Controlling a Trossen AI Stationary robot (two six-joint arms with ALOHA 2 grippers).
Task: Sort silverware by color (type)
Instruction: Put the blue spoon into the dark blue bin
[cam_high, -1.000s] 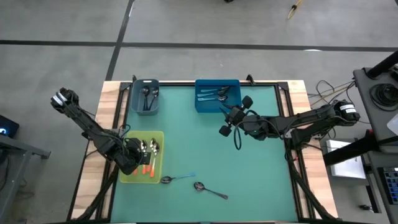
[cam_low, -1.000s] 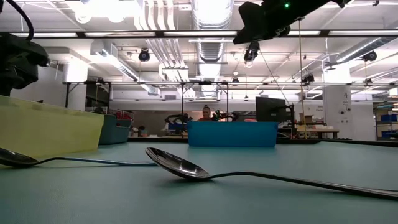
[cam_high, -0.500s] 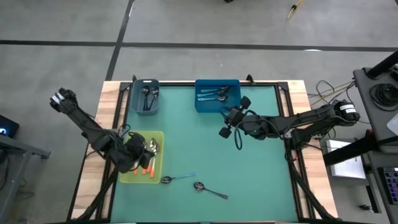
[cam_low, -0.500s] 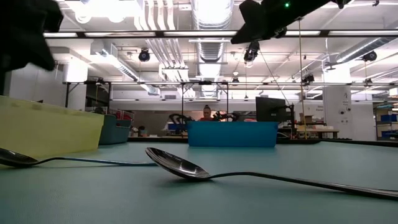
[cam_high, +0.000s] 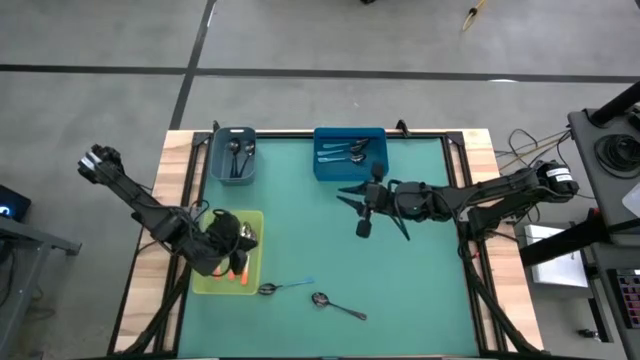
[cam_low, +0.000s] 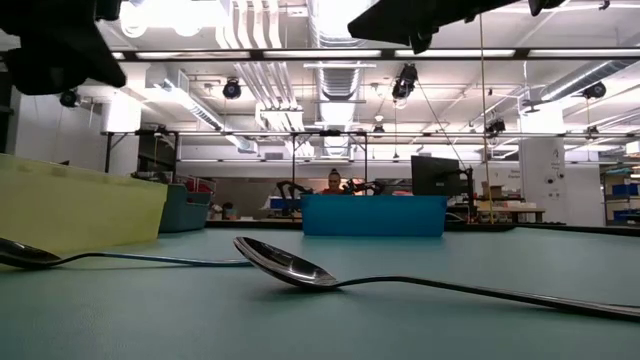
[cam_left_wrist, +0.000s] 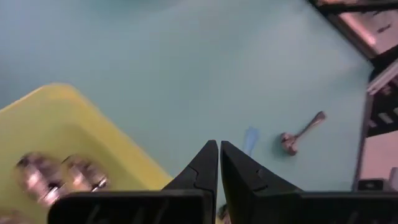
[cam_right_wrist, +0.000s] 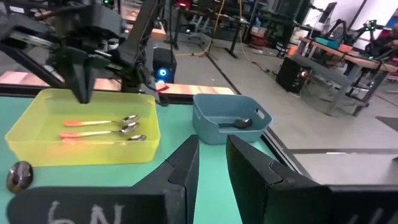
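Left gripper (cam_left_wrist: 219, 163) fingers pressed together, empty, over the yellow tray (cam_high: 256, 262); right gripper (cam_right_wrist: 210, 163) fingers slightly spread, empty

The table (cam_high: 400, 290) carries three bins. Two stand along its far edge: the far-left bin (cam_high: 232, 156) holds a few spoons, and the far-middle bin (cam_high: 349, 154), just right of it, holds several more. The near-left bin (cam_high: 254, 250) sits toward the front left with three spoons (cam_right_wrist: 99, 129) lying side by side in it. Right of that bin, near the front edge, two loose spoons rest on the table: one (cam_high: 283, 288) just beside the bin, the other (cam_high: 337, 305) a little farther right and nearer the front.
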